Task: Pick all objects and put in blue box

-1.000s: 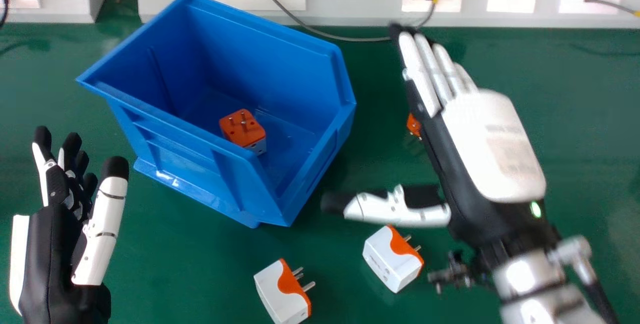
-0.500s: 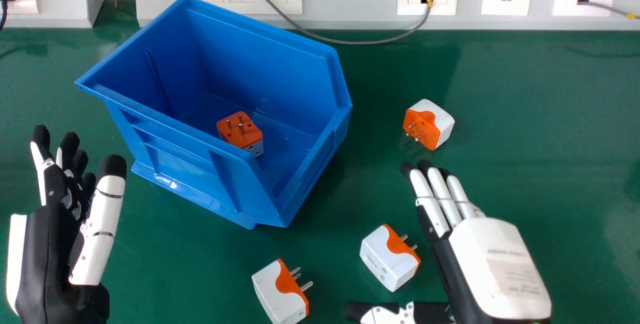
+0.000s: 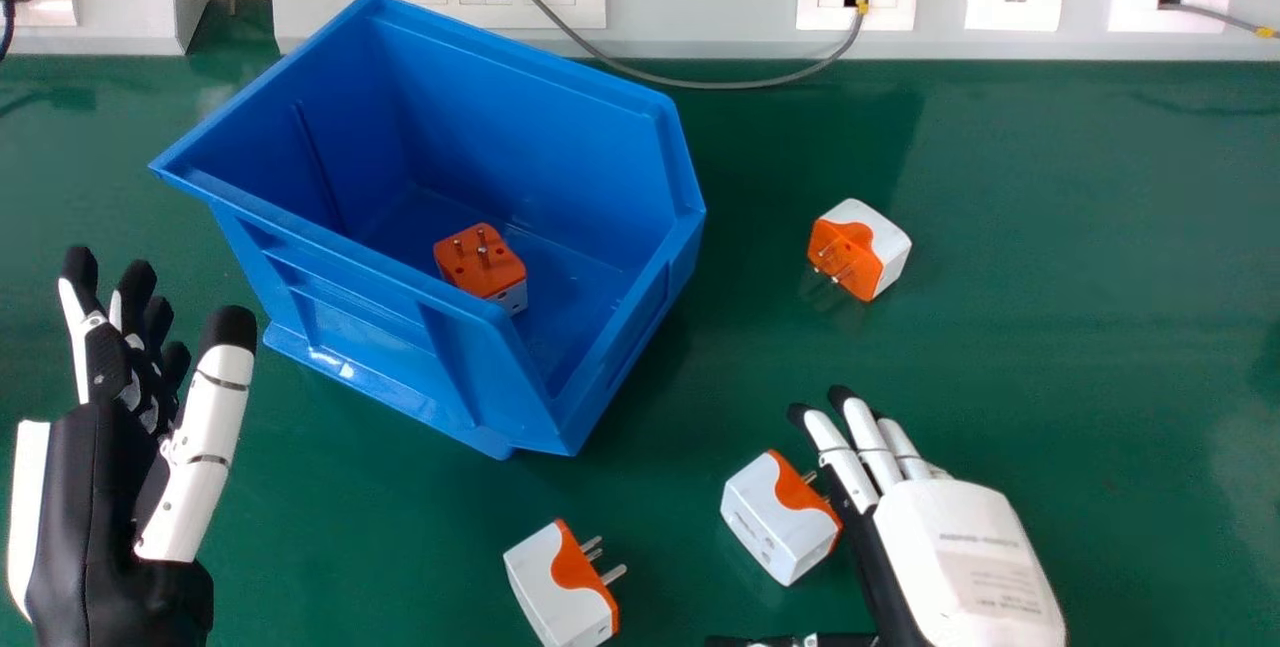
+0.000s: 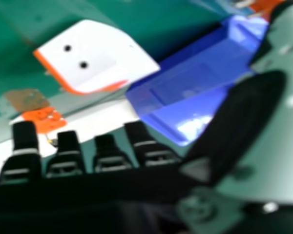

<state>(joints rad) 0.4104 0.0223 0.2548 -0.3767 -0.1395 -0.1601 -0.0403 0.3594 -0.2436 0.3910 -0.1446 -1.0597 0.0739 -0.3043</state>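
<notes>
I have the right hand [image 3: 960,547] at the lower right of the head view, its fingers extended and released, nothing in them. They overlap the prongs of the near adapter [image 3: 778,522], just right of lower centre; I can't tell whether they touch. I'd expect this adapter to be light, stiff hard plastic, slightly slippery on its glossy white sides, the prongs being the part to spare. I'd pinch it across the flat white faces of the body, thumb against fingers, keeping off the prongs so it doesn't twist or roll away.

Another adapter [image 3: 555,587] lies at the bottom centre, a third [image 3: 858,249] right of centre, all three on the table [image 3: 1100,347]. A fourth [image 3: 482,267] is in the blue box [image 3: 520,97], upper left of centre. The left hand [image 3: 90,487] sits open at the lower left edge.

Against the earliest frame, my right hand has drawn back from over the third adapter, now uncovered, and since the middle frame it has come lower and closer to the near one. The adapters and box haven't noticeably shifted.
</notes>
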